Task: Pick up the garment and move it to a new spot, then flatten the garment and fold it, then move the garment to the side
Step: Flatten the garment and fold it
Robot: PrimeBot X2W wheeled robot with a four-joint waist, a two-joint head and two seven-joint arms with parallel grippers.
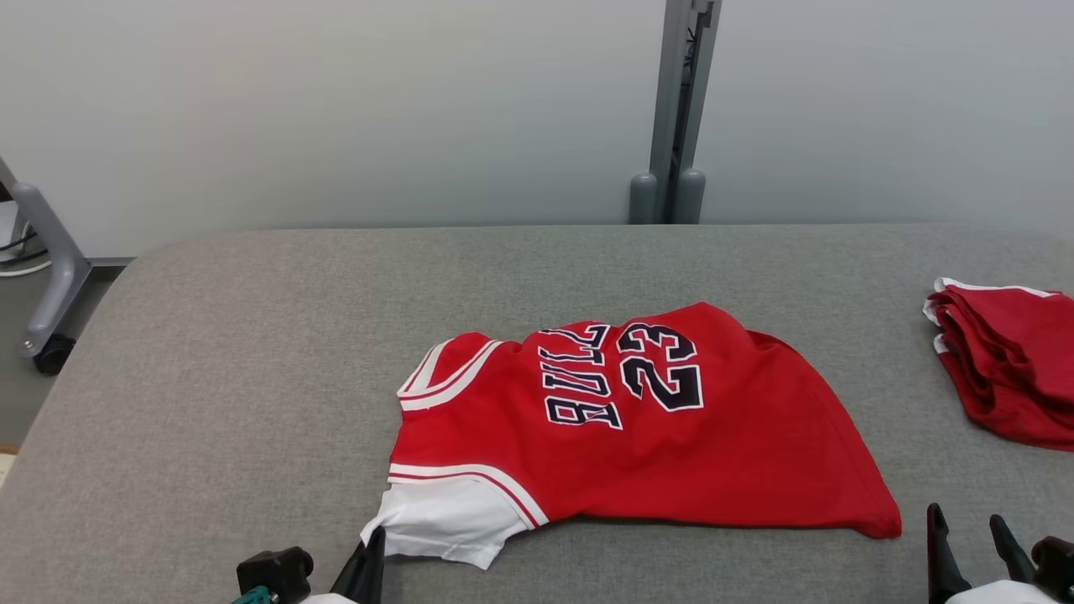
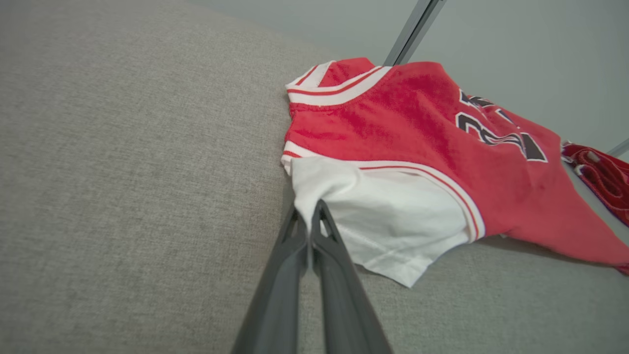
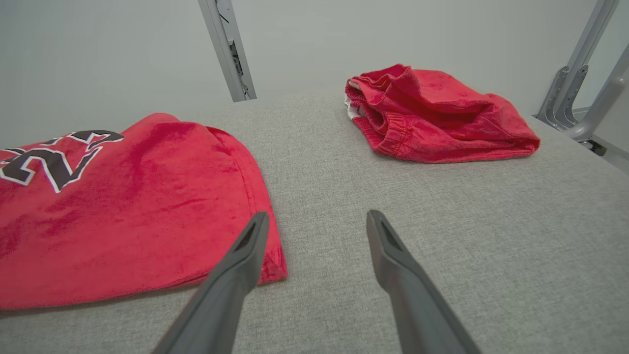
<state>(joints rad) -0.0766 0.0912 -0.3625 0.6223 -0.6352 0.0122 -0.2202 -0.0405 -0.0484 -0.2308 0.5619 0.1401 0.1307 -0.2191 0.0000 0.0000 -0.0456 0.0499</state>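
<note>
A red basketball jersey (image 1: 638, 436) lies roughly in the middle of the grey padded surface (image 1: 252, 335), a little toward its near edge. It lies sideways, with its collar and armholes toward the robot's left and its hem toward the right. The black lettering and the number 23 face up, and the cloth is loosely rumpled rather than flat. A white sleeve (image 2: 383, 211) sticks out from under the red at the near-left corner, trimmed with a red and white band. The left claw (image 1: 369, 545) sits low at that corner, its two dark fingers pressed tight together with their tips right on the edge of the white sleeve. From where I stand I cannot make out whether any cloth is caught between them. The right claw (image 3: 317, 219) stands open with a broad gap between its fingers, just off the near-right corner of the hem. Both fingers are over bare grey surface, and it holds nothing. Well apart on the far right of the surface lies a second red garment (image 1: 1007, 361), bunched into a folded heap with a bit of white trim showing. Behind the surface a grey metal post (image 1: 675, 109) rises against a pale wall, and a grey wheeled frame leg (image 1: 46, 277) stands off the left end.
</note>
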